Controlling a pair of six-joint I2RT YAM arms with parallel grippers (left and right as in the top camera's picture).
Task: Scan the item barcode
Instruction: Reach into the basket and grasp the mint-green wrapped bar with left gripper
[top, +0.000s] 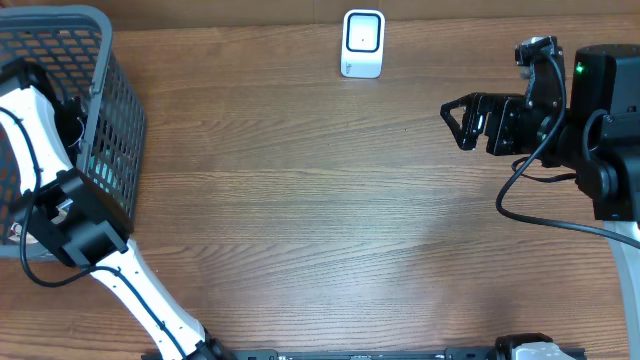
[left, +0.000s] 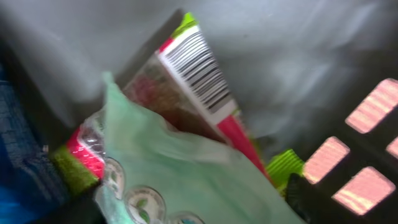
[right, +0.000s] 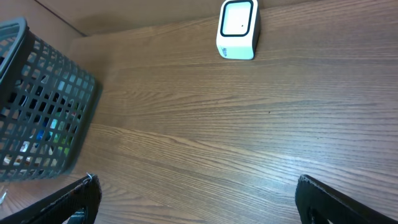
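1 arm working: left arm (top: 30, 120) down in the basket (top: 115, 100), upper left, over a barcoded packet (left: 193, 74), its jaws i can't tell; right gripper (top: 455, 120) gapes empty. next: pinch packet, lift out.

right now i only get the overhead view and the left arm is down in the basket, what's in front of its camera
Observer: The left wrist view shows a pink and green packet, with its barcode facing the camera.
Operator: anything covering it
Observer: A pale green pouch lies across the packet's lower part. The barcode end is uncovered.
Operator: anything else in there
Observer: A blue item sits at the left edge of that view, too blurred to name.
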